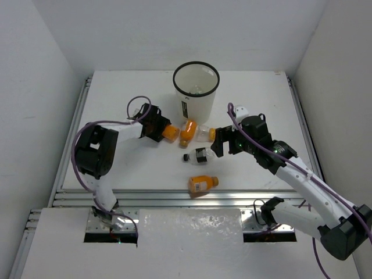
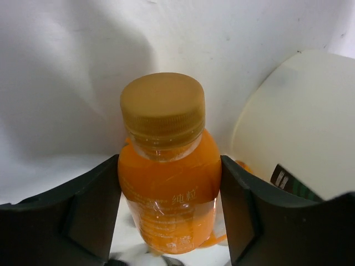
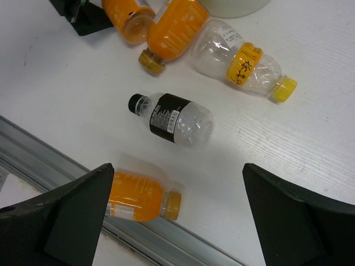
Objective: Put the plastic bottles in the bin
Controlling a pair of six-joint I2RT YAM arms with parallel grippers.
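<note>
1. Pinching an orange bottle (image 2: 166,194) across its wide middle, the left gripper (image 2: 169,172) has a finger pressed against each side. The cap points toward the wrist. Gripping the body rather than the neck should stop it swivelling on the lift.
2. That bottle sits low over the table (image 1: 116,168), just left of the foot of the bin (image 1: 203,104). The carry should be short: up, over the black rim, then let go.
3. The right gripper (image 3: 178,172) is spread wide and holds nothing. It hangs above the black-label bottle (image 3: 172,120), which lies on its side apart from the others, so it looks like the easiest next pick.
4. A second orange bottle (image 3: 175,27) and a yellow-cap bottle (image 3: 244,64) lie side by side near the bin's foot. A third orange bottle (image 3: 141,197) lies against the rail (image 3: 33,149) at the near edge. All are on their sides and free to roll.
5. A clear plastic bottle is already in the bin.
6. The second orange bottle lies just beside the gripped one, so a straight lift seems wiser than a sideways drag. Both arms crowd the same cluster and would do best to take turns at the bin.
</note>
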